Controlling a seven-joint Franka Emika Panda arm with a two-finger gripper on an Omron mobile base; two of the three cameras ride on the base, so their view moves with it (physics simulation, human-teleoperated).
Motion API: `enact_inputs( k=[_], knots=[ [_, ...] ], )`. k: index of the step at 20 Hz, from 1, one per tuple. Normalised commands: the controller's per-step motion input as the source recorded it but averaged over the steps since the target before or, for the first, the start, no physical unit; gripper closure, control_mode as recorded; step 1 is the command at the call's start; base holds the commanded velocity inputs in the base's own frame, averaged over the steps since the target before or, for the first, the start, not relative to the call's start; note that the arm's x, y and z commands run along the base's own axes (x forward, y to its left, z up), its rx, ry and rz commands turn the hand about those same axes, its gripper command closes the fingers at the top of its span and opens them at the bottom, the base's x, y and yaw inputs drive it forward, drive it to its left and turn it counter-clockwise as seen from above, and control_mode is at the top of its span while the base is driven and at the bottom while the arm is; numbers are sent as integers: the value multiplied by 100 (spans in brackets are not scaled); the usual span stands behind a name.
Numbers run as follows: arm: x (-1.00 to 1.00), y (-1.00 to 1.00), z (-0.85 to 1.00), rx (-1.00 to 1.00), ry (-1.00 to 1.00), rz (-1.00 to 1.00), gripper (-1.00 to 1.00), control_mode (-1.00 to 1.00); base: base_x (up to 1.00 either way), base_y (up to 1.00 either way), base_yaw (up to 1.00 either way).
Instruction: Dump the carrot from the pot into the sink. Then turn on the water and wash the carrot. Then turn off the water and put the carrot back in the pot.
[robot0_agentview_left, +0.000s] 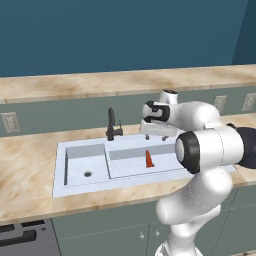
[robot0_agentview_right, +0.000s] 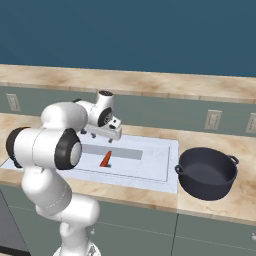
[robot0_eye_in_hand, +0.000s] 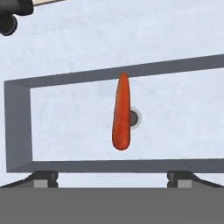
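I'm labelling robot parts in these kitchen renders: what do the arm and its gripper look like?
The arm is glossy white, built of rounded, tube-like links with black rings at the joints. The gripper has two small dark grey finger tips on a white hand. No cables or markings are visible.

Tan marbled bench (robot0_agentview_right: 150, 197) along the grey-green wall, pale blue-grey double-basin sink (robot0_agentview_left: 80, 186) set into it, black faucet (robot0_agentview_left: 112, 126) standing at the sink's back edge, dark pot (robot0_agentview_right: 207, 172) resting upright on the bench just right of the sink, touching its rim or nearly so
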Motion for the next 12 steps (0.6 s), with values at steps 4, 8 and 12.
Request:
enact_inputs(
  k=[4,8,12],
  knots=[
    [-18,0,-12,-3,10,0,-100,-100,0,0,0],
    [0,0,-22,-4,8,0,-100,-100,0,0,0],
    [0,0,-33,-4,12,0,-100,-100,0,0,0]
  ],
)
